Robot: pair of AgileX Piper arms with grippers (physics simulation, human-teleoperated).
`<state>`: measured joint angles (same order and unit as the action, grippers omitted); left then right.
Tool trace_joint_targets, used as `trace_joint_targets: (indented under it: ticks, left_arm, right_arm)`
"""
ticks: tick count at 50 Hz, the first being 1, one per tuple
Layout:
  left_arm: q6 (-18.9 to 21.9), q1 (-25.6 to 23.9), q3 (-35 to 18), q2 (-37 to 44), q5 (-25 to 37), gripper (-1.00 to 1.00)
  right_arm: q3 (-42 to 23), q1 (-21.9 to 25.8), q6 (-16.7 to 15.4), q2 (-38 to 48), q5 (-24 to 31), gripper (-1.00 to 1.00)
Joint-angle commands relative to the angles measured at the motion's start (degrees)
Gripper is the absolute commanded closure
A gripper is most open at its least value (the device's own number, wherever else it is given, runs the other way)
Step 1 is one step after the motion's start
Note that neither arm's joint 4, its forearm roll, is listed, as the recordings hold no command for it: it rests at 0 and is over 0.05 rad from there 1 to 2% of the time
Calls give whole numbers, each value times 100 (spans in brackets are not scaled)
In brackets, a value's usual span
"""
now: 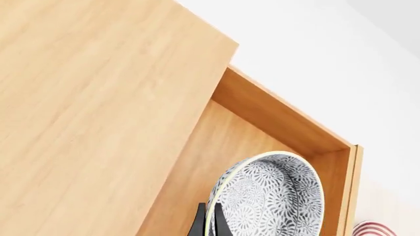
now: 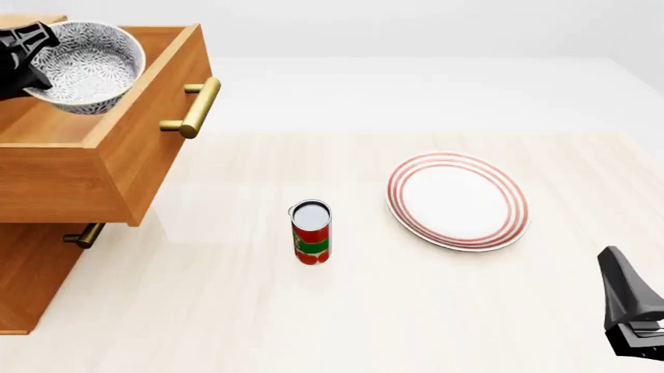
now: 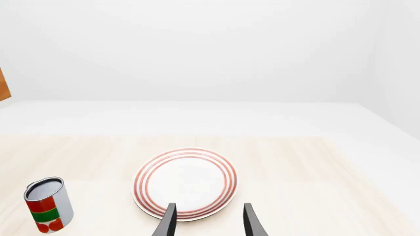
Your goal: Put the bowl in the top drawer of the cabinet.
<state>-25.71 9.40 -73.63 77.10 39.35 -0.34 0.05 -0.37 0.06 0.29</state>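
The bowl [image 2: 92,64], white with a dense grey-blue flower pattern, hangs tilted above the open top drawer [image 2: 145,159] of the light-brown cabinet [image 2: 31,268]. My left gripper [image 2: 36,61] is shut on its rim at the cabinet side. In the left wrist view the bowl [image 1: 272,196] stands on edge over the drawer's wooden floor [image 1: 217,147], with my dark fingers [image 1: 198,223] pinching the rim and the cabinet top [image 1: 85,98] beside it. My right gripper [image 2: 627,303] stays low at the table's front right, its fingers [image 3: 167,221] open and holding nothing.
A red-ringed white plate [image 2: 456,200] lies right of the middle of the table. A red and green can [image 2: 311,231] stands upright left of it. The top drawer's brass bar handle [image 2: 192,109] juts toward the table; the lower drawer's handle [image 2: 83,233] shows beneath.
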Motion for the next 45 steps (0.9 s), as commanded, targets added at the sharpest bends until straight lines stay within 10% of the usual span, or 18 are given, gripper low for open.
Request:
trace_joint_targets:
  ticks: [1, 41, 42, 45]
  left_arm:
    - [29, 35, 41, 45, -90, 100]
    - [194, 162, 88, 212, -222, 100]
    - [159, 151, 94, 213, -222, -100]
    - [215, 89, 58, 173, -224, -100]
  right_arm:
    - [0, 1, 0, 0, 1, -100]
    - [0, 0, 0, 0, 1, -100]
    - [0, 0, 0, 0, 0, -100]
    - [0, 1, 1, 0, 0, -100]
